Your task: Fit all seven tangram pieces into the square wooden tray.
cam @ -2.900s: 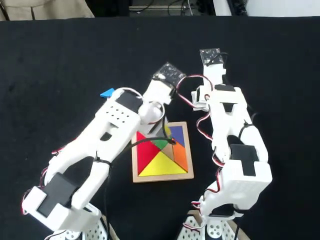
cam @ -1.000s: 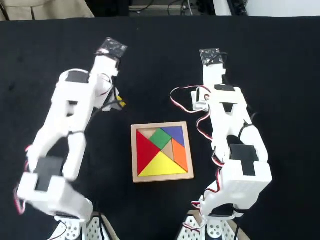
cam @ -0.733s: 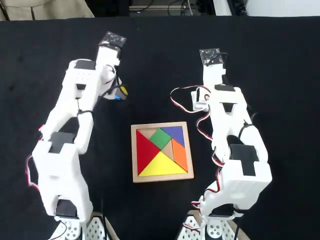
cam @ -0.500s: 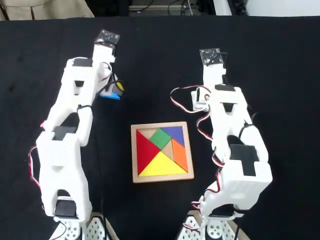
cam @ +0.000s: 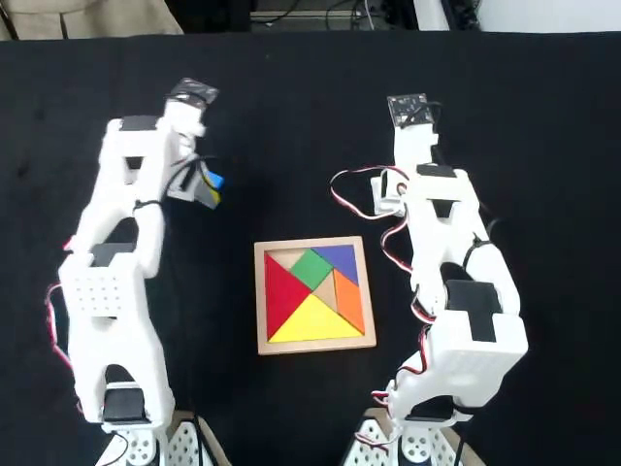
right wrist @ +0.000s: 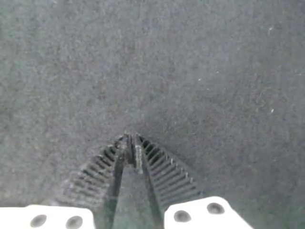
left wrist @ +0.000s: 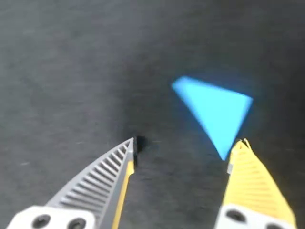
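The square wooden tray (cam: 260, 291) lies at the table's middle, holding red, green, purple, orange, yellow and tan pieces. A light blue triangle (left wrist: 214, 109) lies flat on the black cloth, its tip by my left gripper's yellow finger (left wrist: 250, 176). In the high view the blue triangle (cam: 215, 181) peeks out beside my left gripper (cam: 202, 189), up and left of the tray. My left gripper (left wrist: 183, 148) is open and holds nothing. My right gripper (right wrist: 131, 143) is shut and empty over bare cloth, and the right arm (cam: 441, 243) stands to the right of the tray.
Black cloth (cam: 543, 126) covers the whole table. The arm bases stand at the near edge on either side of the tray. A beige object (cam: 87, 17) and dark equipment lie beyond the far edge.
My left arm has swung away from over the tray to the far left and now hovers at the blue triangle. The right arm has kept still.
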Controlling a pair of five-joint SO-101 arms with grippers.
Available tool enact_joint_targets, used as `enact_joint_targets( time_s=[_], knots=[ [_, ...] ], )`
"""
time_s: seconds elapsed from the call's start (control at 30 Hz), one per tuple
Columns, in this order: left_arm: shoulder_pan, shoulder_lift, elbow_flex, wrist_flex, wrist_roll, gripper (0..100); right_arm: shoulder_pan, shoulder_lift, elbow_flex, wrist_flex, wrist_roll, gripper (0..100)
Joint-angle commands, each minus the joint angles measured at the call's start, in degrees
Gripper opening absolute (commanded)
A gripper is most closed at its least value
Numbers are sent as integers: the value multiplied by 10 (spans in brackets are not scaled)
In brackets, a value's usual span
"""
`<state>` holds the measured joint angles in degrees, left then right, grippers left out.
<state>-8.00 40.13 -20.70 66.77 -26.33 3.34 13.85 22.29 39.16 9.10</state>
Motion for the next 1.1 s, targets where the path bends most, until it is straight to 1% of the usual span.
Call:
enact_joint_targets(
  time_s=[0.0,0.13,0.23,0.3,0.37,0.4,0.47,0.57,0.63,0.73,0.8,0.87,1.07],
  knots=[
    [-47,-4,-52,-35,30,306,3,-4,-32,-9,-3,11],
    [-44,-5,-59,-51,137,306,3,-4,-32,-9,-3,11],
    [-36,-10,-60,-51,195,306,3,-4,-32,-9,-3,11],
    [-28,-27,-56,-50,202,306,3,-4,-32,-9,-3,11],
    [-15,-46,-51,-50,187,306,3,-4,-32,-9,-3,11],
    [-7,-57,-46,-50,171,306,3,-4,-32,-9,-3,11],
    [10,-79,-51,-52,104,306,3,-4,-32,-9,-3,11],
    [30,-95,-67,-51,-53,306,3,-4,-32,-9,-3,11],
    [45,-95,-70,-48,-143,306,3,-4,-32,-9,-3,11],
    [62,-86,-73,-29,-267,306,3,-4,-32,-9,-2,11],
    [68,-69,-79,-18,-327,306,3,-4,-32,-9,13,11],
    [71,-50,-99,-17,-354,306,2,-3,-32,-9,17,11],
    [67,34,-198,-14,-356,306,2,-3,-32,-9,20,11]
  ],
)
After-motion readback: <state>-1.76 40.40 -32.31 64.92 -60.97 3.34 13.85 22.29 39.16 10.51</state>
